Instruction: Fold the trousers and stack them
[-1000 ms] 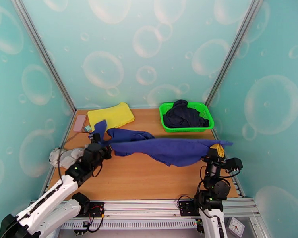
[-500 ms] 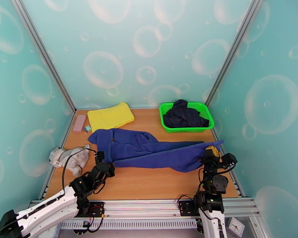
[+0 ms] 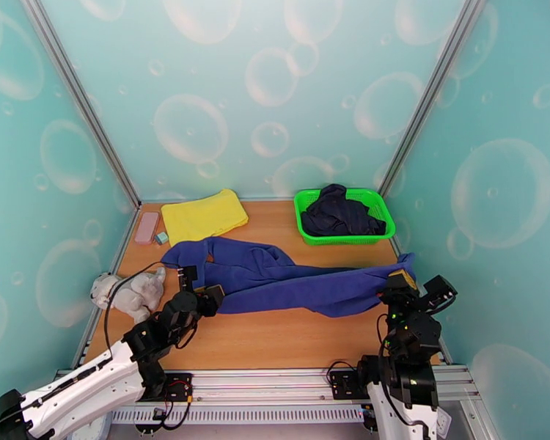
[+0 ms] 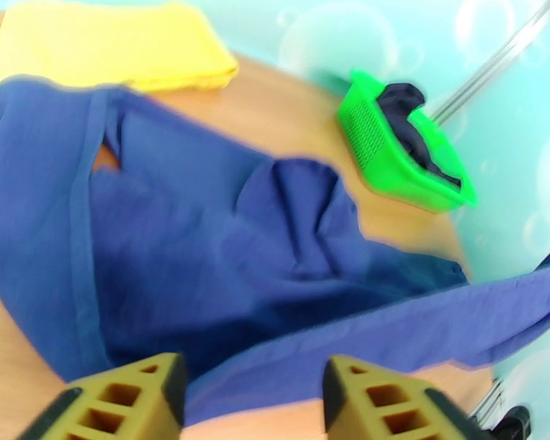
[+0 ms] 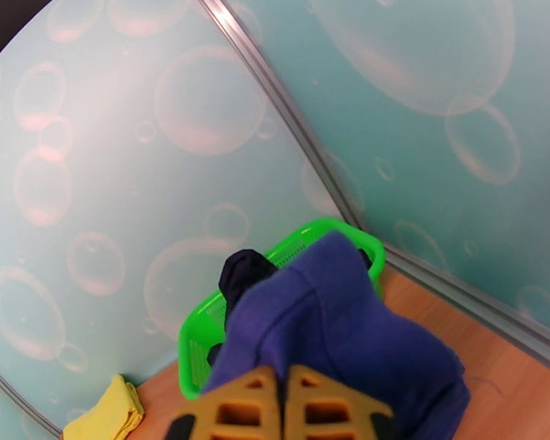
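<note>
The right gripper (image 5: 281, 406) had its yellow fingers pressed together on a bunched end of the royal-blue trousers (image 3: 275, 276), and in the right wrist view the cloth was heaped over the fingertips. Seen from above, that clamped end was held up off the wooden table (image 3: 275, 339) close to its right edge, and the leg sloped down from it leftward onto the board. The left gripper (image 4: 254, 386) had its fingers spread wide apart over the near hem of the trousers, towards the left side of the table; whether the tips touched the cloth could not be told. Beyond it the trousers lay rumpled across the middle of the table, the wider part with a turned-over flap towards the left edge and one long leg stretching right. A folded yellow cloth (image 3: 204, 214) lay near the far left corner, just beyond the trousers. Beside it, by the left edge, were a flat pink case (image 3: 147, 227) and a small teal block (image 3: 161, 237). A grey-white plush toy (image 3: 128, 293) sat at the left edge, left of the left arm. In the far right corner stood a green basket (image 3: 337, 240) holding a dark navy garment (image 3: 341, 210)
</note>
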`<state>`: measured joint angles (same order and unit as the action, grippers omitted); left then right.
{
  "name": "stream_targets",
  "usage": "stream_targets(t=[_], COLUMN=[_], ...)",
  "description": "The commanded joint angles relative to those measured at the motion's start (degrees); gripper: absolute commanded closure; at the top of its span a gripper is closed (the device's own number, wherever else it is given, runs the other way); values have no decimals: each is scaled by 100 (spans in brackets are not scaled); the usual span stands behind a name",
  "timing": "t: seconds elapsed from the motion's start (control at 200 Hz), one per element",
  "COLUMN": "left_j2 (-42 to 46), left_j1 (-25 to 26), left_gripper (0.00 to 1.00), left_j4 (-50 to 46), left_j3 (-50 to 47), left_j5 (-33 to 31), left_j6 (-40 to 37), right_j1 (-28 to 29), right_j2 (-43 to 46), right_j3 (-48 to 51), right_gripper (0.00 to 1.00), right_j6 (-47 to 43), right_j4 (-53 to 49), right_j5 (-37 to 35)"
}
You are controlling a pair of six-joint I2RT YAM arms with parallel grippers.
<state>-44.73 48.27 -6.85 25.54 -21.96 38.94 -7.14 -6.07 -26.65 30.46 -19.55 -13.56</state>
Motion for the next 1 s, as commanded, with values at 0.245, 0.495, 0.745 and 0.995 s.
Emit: stream_targets(t=[0.245, 0.495, 0.745, 0.995], left_j2=[-5554, -6946, -7893, -6439], left_j1=[-844, -897, -916, -1745], left_gripper=[13, 13, 59, 100], left_j4=[-307, -707, -1047, -499], left_j3=[4368, 5299, 5968, 5099], left_j5=[2061, 2317, 2250, 2197], left_j6=[-1188, -1661, -1624, -1293], right_j1=[-16, -14, -16, -16], right_j2=[546, 551, 545, 334], right_j3=[-182, -192, -222, 353], right_gripper=[92, 100, 100, 100], right_j6=[221, 121, 106, -200], right_j4=[-644, -614, -494, 1593], right_j5=[393, 494, 600, 1749])
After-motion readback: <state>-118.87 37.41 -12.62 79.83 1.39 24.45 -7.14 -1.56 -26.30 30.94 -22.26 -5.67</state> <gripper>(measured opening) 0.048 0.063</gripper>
